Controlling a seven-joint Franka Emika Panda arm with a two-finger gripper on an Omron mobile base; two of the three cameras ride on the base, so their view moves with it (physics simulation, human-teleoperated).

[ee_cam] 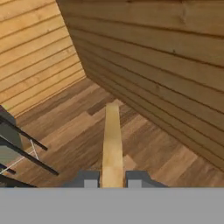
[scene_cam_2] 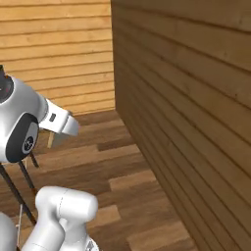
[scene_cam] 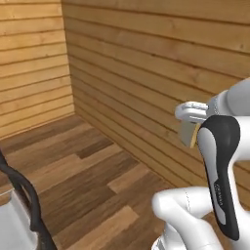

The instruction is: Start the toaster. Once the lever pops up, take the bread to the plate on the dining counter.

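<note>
Hand view: the bread sticks straight out from between the two dark fingertips, seen edge on. The jaws are clamped on the bread, one on each flat side. Under it is a brown wood floor, and a wood plank wall stands close by. In the left base view the gripper is up in the air near that wall, with the tan slice tucked in it, beside the white arm.

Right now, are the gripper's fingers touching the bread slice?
Touching. In the hand view, the bread slice stands edge-on between the two fingers, both pressed against its sides, no gap visible.
</note>
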